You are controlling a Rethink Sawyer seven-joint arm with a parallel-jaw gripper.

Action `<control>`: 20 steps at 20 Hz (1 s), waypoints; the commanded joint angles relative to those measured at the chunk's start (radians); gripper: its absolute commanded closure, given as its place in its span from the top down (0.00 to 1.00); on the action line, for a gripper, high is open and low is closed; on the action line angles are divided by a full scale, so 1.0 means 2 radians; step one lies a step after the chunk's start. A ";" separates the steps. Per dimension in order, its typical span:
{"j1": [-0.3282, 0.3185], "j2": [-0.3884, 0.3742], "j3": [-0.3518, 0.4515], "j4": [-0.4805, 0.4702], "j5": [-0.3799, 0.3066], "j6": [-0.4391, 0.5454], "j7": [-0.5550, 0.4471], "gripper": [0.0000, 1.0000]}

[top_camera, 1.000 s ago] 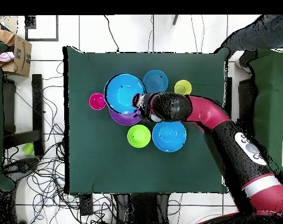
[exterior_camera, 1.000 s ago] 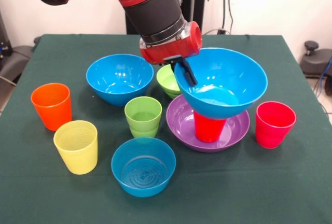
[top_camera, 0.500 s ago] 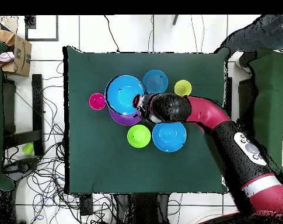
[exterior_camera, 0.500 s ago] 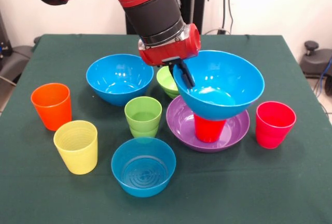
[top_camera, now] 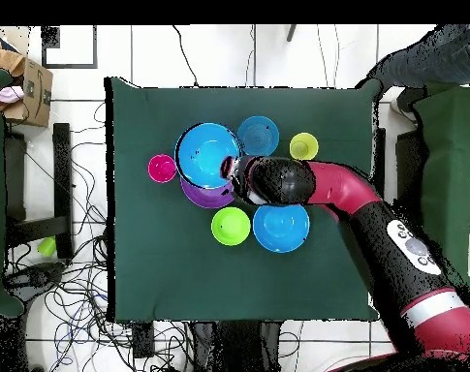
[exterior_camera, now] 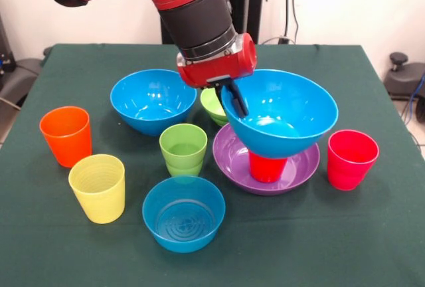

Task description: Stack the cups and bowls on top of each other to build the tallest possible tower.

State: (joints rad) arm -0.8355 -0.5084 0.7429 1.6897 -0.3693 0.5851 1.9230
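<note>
My gripper (exterior_camera: 234, 98) is shut on the left rim of a large blue bowl (exterior_camera: 282, 111), with one finger showing inside it. That bowl sits slightly tilted over a red cup (exterior_camera: 267, 167), which stands in the wide purple bowl (exterior_camera: 232, 161). From above, the held blue bowl (top_camera: 207, 153) covers most of the purple bowl (top_camera: 203, 199). A second large blue bowl (exterior_camera: 153, 99) rests on the table to the left, with a small green bowl (exterior_camera: 212, 105) behind the gripper. The light green cup (exterior_camera: 182, 149), small blue bowl (exterior_camera: 183, 212), yellow cup (exterior_camera: 98, 187), orange cup (exterior_camera: 66, 135) and pinkish-red cup (exterior_camera: 350, 159) stand apart.
A dark green cloth (exterior_camera: 319, 240) covers the table. In the overhead view a cardboard box (top_camera: 27, 92) sits off the table's left edge and a person's trouser leg shows at the top right. Cables lie on the floor around the table.
The gripper has lowered the large blue bowl slightly and shifted it a little left, so less of the red cup shows beneath it.
</note>
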 commanded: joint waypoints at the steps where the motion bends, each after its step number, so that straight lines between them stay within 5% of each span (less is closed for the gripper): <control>1: 0.012 -0.005 -0.007 0.050 -0.038 -0.058 -0.003 0.00; 20: -0.001 0.003 -0.016 0.096 -0.066 -0.122 -0.007 0.00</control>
State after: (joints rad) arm -0.8374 -0.5118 0.7394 1.8397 -0.4266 0.3886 1.9230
